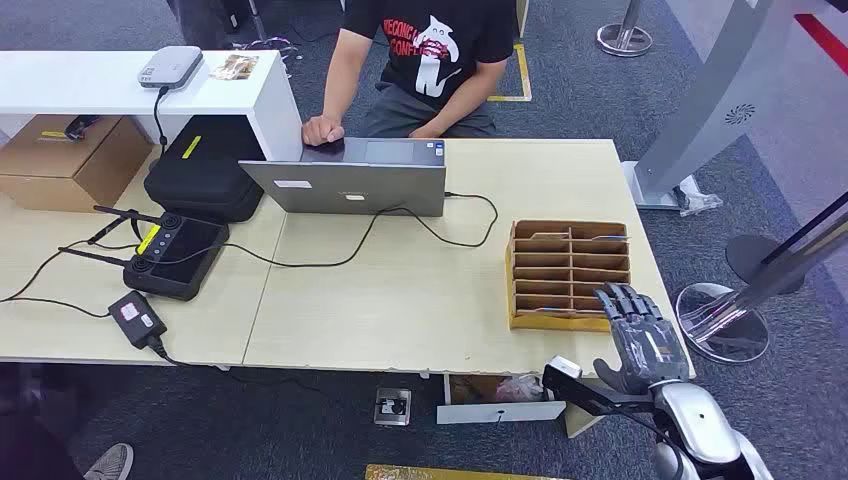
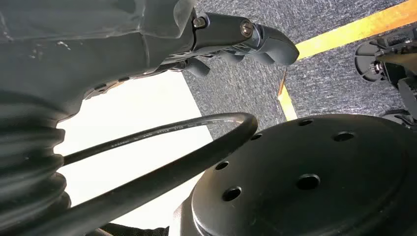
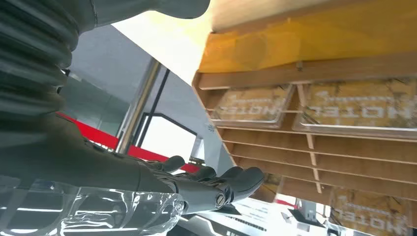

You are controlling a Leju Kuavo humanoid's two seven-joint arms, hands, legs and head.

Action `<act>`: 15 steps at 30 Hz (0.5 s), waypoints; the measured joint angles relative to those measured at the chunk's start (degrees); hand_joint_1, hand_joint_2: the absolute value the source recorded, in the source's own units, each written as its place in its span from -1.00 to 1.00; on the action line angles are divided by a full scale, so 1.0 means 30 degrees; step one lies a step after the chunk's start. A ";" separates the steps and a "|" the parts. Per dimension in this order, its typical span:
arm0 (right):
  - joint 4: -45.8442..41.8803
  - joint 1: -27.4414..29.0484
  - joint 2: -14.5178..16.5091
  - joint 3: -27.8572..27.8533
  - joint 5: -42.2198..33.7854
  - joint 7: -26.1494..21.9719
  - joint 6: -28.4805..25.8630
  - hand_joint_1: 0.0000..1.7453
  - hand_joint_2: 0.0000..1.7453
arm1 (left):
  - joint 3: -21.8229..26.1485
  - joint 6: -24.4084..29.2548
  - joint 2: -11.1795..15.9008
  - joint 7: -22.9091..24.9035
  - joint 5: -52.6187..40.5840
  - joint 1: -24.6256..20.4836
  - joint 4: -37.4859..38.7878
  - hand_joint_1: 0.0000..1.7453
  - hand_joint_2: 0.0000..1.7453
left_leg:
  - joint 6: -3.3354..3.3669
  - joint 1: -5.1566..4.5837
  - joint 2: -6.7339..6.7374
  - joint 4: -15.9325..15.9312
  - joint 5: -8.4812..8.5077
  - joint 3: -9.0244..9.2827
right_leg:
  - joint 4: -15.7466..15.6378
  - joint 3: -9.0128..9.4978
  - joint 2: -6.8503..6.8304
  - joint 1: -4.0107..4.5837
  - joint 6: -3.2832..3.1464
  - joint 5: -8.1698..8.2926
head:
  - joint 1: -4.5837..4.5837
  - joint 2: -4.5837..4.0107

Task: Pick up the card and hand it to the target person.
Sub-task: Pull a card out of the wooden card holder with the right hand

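Left to right on the tabletop (image 1: 400, 300): a controller (image 1: 175, 255) w/ antennas, a black case (image 1: 205, 170), a laptop (image 1: 350, 180) w/ a person (image 1: 425, 60) seated behind it, then the rack (image 1: 568, 275) near the right edge. Our left hand (image 2: 236, 37) hangs low over carpet, fingers partly curled, nothing in it that we can see. Our right hand (image 1: 635, 335) sits at the rack's near right corner, fingers spread and extended, holding nothing.

The cards (image 3: 251, 105) lie in the rack's slots (printed, seen close in the right wrist view); which one is meant we can't tell.

Risks, as we judge them: the slots are narrow and shallow, so thick fingers may jam against a divider or shove the whole rack instead of pinching a card. The rack sits close to the tabletop's right edge, so a sideways push could slide it off. A thin card may slip on lift-out.

Room: bare tabletop between rack and laptop gives a clear lane toward the person, but the cable (image 1: 470, 225) loops there and could snag. A stand base (image 1: 720, 320) sits just right of the hand, so little room that side.
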 joint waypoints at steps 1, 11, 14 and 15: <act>-0.0039 0.0068 0.0000 -0.0039 0.0004 0.0002 -0.0005 -0.73 1.00 | 0.0000 0.0000 0.0000 0.0000 -0.0030 -0.0002 0.0000 -1.00 1.00 | 0.0000 0.0000 0.0000 0.0000 0.0000 0.0000 | 0.0000 0.0000 0.0000 0.0000 0.0000 0.0000 | 0.0000 0.0000; -0.0568 0.0789 0.0024 -0.0521 0.0214 0.0067 -0.0113 -0.70 1.00 | 0.0000 0.0000 0.0056 0.0007 -0.0309 -0.0048 0.0000 -1.00 1.00 | 0.0000 -0.0001 0.0001 0.0001 0.0001 0.0002 | 0.0000 0.0001 0.0005 -0.0001 0.0000 0.0001 | 0.0000 0.0000; -0.0590 0.0828 0.0056 -0.0555 0.0415 -0.0033 -0.0228 -0.69 1.00 | 0.0000 0.0000 0.0075 0.0007 -0.0309 -0.0052 0.0000 -1.00 1.00 | 0.0000 -0.0001 0.0001 0.0000 0.0000 0.0003 | 0.0000 0.0001 0.0006 -0.0001 0.0000 0.0001 | 0.0000 0.0000; -0.0590 0.0839 0.0066 -0.0568 0.0439 -0.0099 -0.0288 -0.69 1.00 | 0.0000 0.0000 0.0078 0.0007 -0.0309 -0.0053 0.0000 -1.00 1.00 | 0.0000 -0.0001 0.0001 0.0000 0.0000 0.0002 | 0.0000 0.0001 0.0006 -0.0001 0.0000 0.0001 | 0.0000 0.0000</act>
